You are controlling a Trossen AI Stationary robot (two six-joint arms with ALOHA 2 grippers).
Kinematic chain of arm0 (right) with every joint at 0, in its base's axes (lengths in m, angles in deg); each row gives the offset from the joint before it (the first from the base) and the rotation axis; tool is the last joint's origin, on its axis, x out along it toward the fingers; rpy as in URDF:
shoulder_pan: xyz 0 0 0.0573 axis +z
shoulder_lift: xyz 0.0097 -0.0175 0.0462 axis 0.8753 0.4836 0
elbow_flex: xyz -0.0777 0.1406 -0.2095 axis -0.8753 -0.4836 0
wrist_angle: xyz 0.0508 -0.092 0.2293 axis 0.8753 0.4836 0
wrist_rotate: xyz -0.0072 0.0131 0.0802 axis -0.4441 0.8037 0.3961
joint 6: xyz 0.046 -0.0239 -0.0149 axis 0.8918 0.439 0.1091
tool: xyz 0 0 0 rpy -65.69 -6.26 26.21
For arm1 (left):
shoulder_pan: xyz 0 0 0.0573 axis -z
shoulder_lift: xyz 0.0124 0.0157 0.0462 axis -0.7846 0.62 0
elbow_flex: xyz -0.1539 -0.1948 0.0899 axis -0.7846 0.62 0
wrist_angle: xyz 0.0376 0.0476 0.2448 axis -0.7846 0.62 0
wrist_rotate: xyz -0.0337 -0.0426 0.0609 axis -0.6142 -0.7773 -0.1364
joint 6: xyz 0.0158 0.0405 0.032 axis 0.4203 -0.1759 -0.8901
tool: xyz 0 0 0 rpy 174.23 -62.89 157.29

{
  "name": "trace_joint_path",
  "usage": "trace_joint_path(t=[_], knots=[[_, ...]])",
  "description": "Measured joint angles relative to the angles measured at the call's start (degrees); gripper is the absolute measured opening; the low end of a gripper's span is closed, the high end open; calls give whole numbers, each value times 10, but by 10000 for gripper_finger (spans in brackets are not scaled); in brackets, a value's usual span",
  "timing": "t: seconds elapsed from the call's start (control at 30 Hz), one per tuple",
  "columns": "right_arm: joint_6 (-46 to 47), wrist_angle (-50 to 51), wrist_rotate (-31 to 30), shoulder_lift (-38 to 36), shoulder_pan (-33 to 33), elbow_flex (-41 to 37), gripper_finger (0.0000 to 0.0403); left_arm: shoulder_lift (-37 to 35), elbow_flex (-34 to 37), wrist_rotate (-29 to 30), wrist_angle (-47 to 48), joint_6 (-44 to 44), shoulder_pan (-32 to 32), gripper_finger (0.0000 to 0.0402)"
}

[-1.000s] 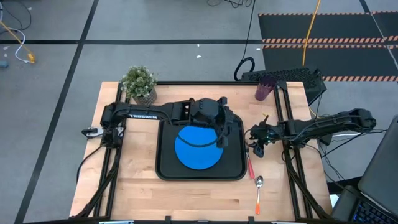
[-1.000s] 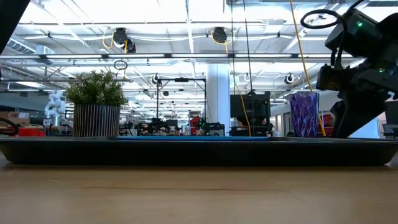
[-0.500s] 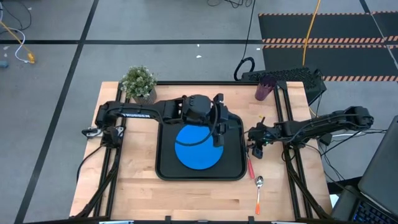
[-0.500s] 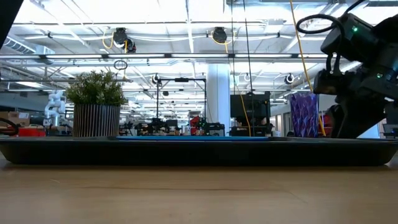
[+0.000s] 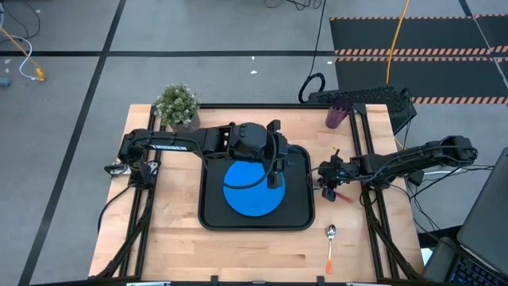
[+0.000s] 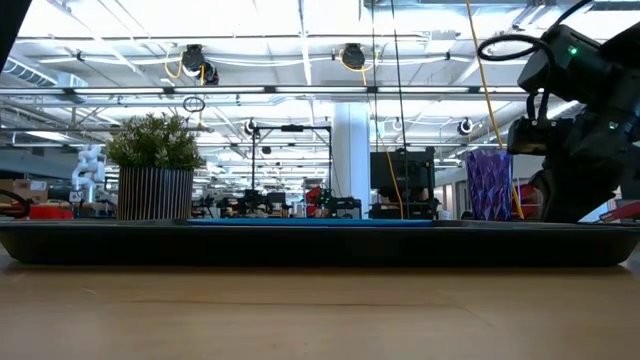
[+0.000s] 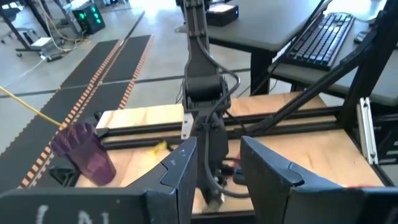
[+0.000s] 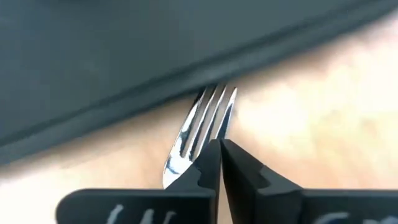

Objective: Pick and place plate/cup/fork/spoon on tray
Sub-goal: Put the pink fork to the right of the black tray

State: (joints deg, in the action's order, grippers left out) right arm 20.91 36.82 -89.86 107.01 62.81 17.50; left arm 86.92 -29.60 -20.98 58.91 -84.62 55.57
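Observation:
The blue plate lies flat in the black tray. My left gripper hovers open over the plate's far right part, nothing between its fingers. My right gripper stands just right of the tray's right rim, shut on the fork. The fork's silver tines point at the tray rim and its red-pink handle trails to the right. The spoon lies on the table at the near right, bowl toward the far edge. The purple cup stands upright at the far right. My right gripper pinches the fork between its two fingers at the neck just behind the tines. The fingers come from the table's right side, slanting down, roughly along the fork. The handle end shows above the tray rim; whether the tines touch the table I cannot tell.
A potted green plant stands at the table's far left corner. A keyboard lies beyond the near right corner. Black frame rails run along the table's left and right sides. Bare wood shows in front of the tray.
My right gripper has shut on the fork. The fork, which lay along the tray's right rim, has swung round: its handle now points toward the table's right edge. My left arm has drawn back a little toward the table's left, its gripper staying open.

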Motion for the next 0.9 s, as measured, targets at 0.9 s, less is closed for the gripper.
trace_joint_path(t=[0.9], knots=[[82, 43, -69, -119, -26, -2, 154, 0, 0, -17, 38, -2, 37, 127]])
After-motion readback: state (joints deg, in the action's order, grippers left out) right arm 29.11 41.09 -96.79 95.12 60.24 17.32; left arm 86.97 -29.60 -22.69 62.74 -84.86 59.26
